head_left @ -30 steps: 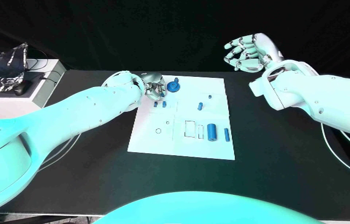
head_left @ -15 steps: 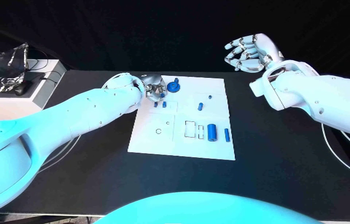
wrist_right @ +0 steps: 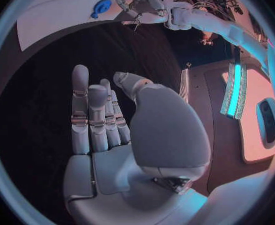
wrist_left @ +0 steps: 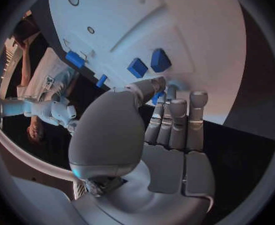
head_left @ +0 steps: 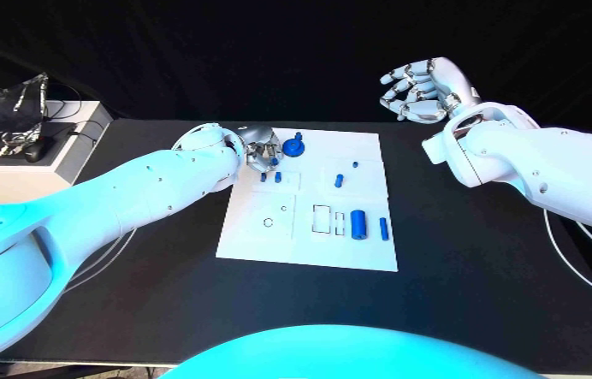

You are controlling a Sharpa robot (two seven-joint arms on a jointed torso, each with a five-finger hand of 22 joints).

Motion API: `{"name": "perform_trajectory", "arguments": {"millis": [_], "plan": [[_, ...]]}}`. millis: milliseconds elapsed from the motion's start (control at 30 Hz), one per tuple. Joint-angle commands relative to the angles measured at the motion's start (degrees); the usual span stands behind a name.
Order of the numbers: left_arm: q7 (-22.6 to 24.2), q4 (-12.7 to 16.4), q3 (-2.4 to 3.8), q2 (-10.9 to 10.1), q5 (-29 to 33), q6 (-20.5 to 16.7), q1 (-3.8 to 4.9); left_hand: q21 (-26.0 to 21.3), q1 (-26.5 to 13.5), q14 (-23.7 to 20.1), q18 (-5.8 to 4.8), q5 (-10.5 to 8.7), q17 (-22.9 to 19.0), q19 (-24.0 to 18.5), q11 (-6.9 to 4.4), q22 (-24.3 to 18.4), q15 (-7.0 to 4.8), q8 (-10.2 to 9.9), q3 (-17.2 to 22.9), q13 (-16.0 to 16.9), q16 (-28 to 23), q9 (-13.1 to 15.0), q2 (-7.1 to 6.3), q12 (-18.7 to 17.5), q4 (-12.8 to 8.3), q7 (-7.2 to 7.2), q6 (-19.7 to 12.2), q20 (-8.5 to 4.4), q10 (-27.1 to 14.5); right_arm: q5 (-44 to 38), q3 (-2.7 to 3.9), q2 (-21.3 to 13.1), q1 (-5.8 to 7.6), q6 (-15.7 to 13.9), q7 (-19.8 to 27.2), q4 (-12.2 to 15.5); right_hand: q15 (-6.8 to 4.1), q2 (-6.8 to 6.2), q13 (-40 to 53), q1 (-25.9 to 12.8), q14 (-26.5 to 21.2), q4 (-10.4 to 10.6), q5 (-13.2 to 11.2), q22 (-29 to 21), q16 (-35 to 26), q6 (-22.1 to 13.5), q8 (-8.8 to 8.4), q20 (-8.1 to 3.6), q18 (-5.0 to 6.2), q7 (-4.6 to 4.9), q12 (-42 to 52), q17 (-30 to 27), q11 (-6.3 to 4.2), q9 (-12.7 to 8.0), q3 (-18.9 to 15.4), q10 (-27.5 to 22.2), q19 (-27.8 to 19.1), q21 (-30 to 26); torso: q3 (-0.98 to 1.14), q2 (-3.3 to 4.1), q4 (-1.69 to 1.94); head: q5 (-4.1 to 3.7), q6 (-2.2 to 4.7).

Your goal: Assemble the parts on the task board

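The white task board (head_left: 309, 242) lies in the middle of the black table. My left hand (head_left: 259, 153) hangs over its far left corner with fingers pointing down. Thumb and fingertips (wrist_left: 165, 108) open round a small blue part (wrist_left: 157, 98), which stands on the board (wrist_left: 194, 30). A round blue part (head_left: 293, 146) sits just beside that hand. Two small blue pieces (head_left: 338, 179) stand mid-board, and a blue cylinder (head_left: 359, 222) lies near the right edge. My right hand (head_left: 419, 88) is raised beyond the far right corner, fingers half curled and empty (wrist_right: 106, 120).
A thin blue pin (head_left: 384, 227) lies next to the cylinder. Outlined slots (head_left: 323, 218) and a small ring mark (head_left: 268, 222) are on the board's near half. A white stand with equipment (head_left: 31, 131) sits off the table's left end.
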Motion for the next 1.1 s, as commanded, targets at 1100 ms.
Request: {"name": "perform_trajectory", "arguments": {"millis": [1100], "plan": [[7.07,1.69,4.94,-8.4,35.47,-4.68,0.09,-6.95,1.17,-8.15,1.79,-0.17,-14.87,-10.47,-0.33,-7.28,-0.56,3.73,0.31,1.44,-10.84,-0.08,1.8,5.95,-1.51,4.19,2.56,-0.58,-1.07,-12.94,-0.01,-0.23,-0.13,12.03,-8.39,-1.43,-0.12,0.85,-4.33,-0.25,7.51,-1.46,0.0,11.31,16.61,1.79,-0.05,-0.2,-1.8,-0.31,-3.9,16.15,-0.44,0.45,1.06,3.02,8.04,18.86,-0.05,0.04,-0.08,-1.05,1.16]]}}
